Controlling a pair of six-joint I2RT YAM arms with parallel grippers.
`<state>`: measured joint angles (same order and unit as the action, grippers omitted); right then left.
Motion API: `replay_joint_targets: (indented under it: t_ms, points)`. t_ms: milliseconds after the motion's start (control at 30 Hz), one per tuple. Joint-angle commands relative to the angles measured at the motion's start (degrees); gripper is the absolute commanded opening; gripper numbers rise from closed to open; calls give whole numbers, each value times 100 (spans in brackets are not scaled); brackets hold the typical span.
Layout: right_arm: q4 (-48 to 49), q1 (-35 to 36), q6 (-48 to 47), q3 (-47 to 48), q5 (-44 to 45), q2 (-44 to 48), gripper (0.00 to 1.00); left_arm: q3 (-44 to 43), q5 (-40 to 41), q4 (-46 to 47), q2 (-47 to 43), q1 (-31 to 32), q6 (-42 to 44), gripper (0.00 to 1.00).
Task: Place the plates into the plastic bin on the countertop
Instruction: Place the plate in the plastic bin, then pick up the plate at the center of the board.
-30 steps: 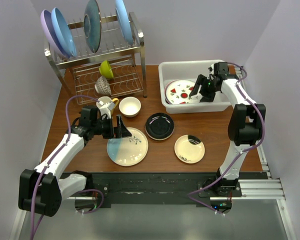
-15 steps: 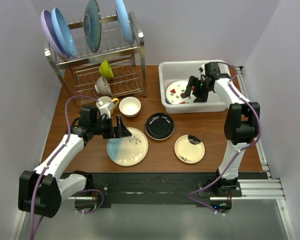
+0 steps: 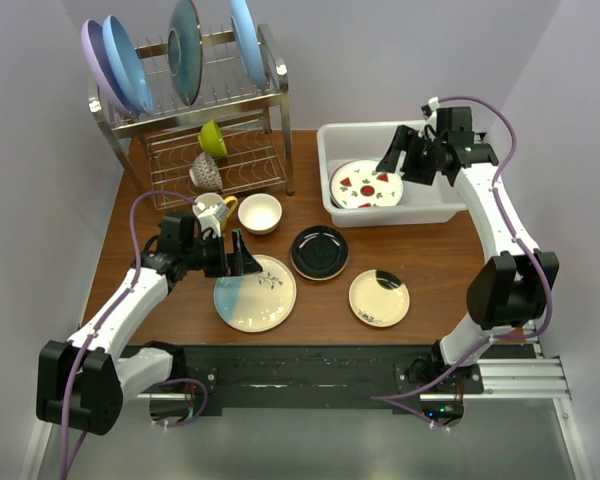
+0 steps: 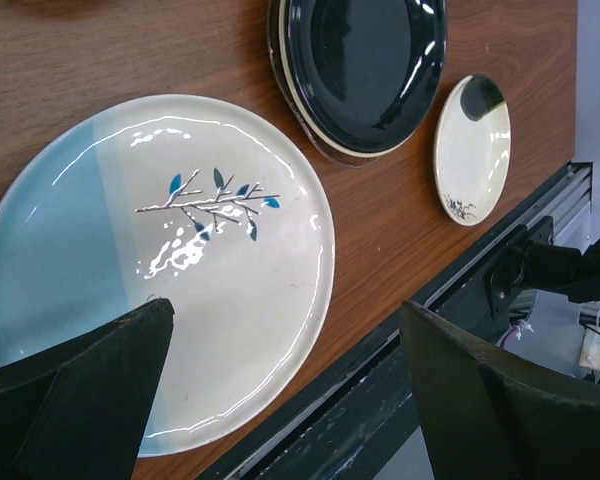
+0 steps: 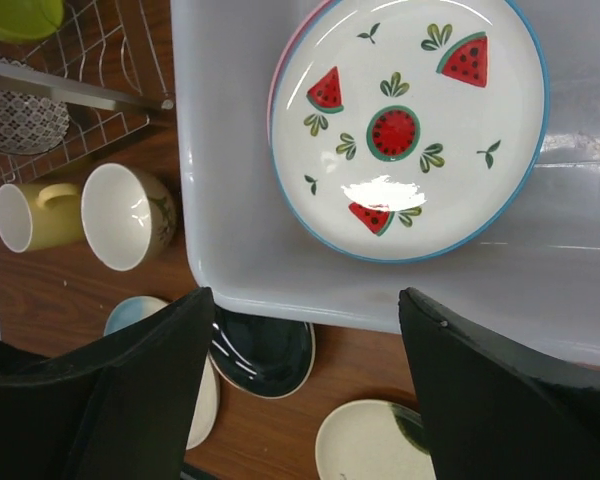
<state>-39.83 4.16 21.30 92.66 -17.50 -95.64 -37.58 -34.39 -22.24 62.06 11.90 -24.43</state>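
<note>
The white plastic bin point(image 3: 426, 210) stands at the back right of the countertop point(image 3: 430, 260). In it lies a white plate with red fruit slices point(image 3: 365, 185), also in the right wrist view point(image 5: 410, 120), on top of a pink plate whose edge shows point(image 5: 276, 90). My right gripper point(image 3: 392, 160) hangs open and empty above the bin point(image 5: 280, 290). My left gripper point(image 3: 242, 258) is open and empty just over the far left edge of the teal-and-cream plate point(image 3: 255, 293) point(image 4: 160, 260). A glossy black plate point(image 3: 319, 252) point(image 4: 365, 65) and a small cream plate point(image 3: 379, 297) point(image 4: 472, 148) lie on the wood.
A steel wire rack point(image 3: 195, 120) at the back left holds large lilac, blue and dark teal plates, a green bowl and a patterned bowl. A small cream bowl point(image 3: 260, 213) and a yellow mug point(image 3: 212, 210) stand in front of it. The table's near edge point(image 4: 400, 330) is close to the left gripper.
My right arm has lifted and drawn back from low over the fruit plate to higher above the bin, still open and empty. The left arm has not moved.
</note>
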Motion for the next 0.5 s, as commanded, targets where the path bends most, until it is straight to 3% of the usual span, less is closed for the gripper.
replay_joint_targets:
  t_ms: [0,100,467]
  points:
    - [-86,5,-47,-221,-210,440,82,-118,186,-79,86,-39,87,100]
    - [19,14,-3,-485,-271,774,87,-170,353,-193,165,-48,113,100]
    - [230,321,251,-1329,-588,1565,91,-451,1109,-764,403,-91,157,100]
